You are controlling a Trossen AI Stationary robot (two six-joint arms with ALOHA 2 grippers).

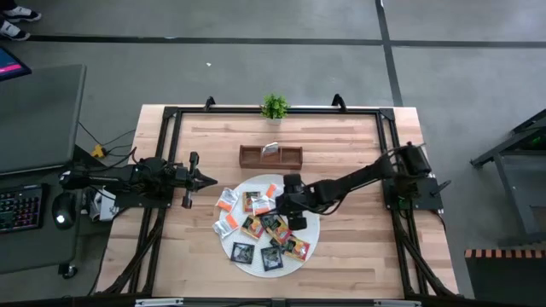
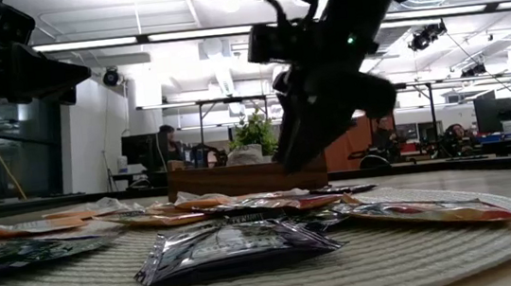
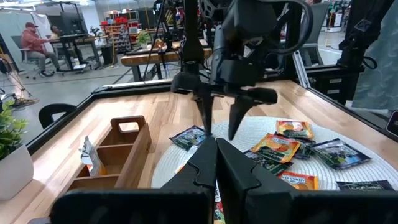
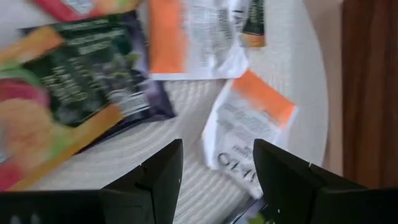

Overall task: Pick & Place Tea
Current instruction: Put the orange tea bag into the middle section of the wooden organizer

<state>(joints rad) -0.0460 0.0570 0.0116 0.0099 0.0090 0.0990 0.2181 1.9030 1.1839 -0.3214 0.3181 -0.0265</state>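
Item: tea sachets (image 1: 260, 228), about a dozen, flat and square. Most are spread over the round white woven mat (image 1: 312, 240) near the middle of the wooden table (image 1: 358, 256); black ones lie toward the near edge, orange and yellow ones among them, white ones with orange marks toward the left rim and the far side. A few at the left hang over the mat's rim onto the table. One white sachet (image 1: 270, 148) is stood in the middle compartment of the brown wooden three-compartment tray (image 1: 292, 158), which is placed just beyond the mat.

Item: right gripper (image 1: 280, 202). It is positioned over the far part of the mat, pointed downward, its fingers spread apart with nothing between them. In the right wrist view a white sachet with an orange corner (image 4: 247, 124) is seen below the gap between the fingers (image 4: 155, 174), close to the mat's edge. Whether the fingertips touch the mat cannot be told.

Item: left gripper (image 1: 205, 180). It is held left of the mat, above the table, fingers pressed together, nothing held.

Item: small potted plant (image 1: 274, 107), set at the far edge of the table.
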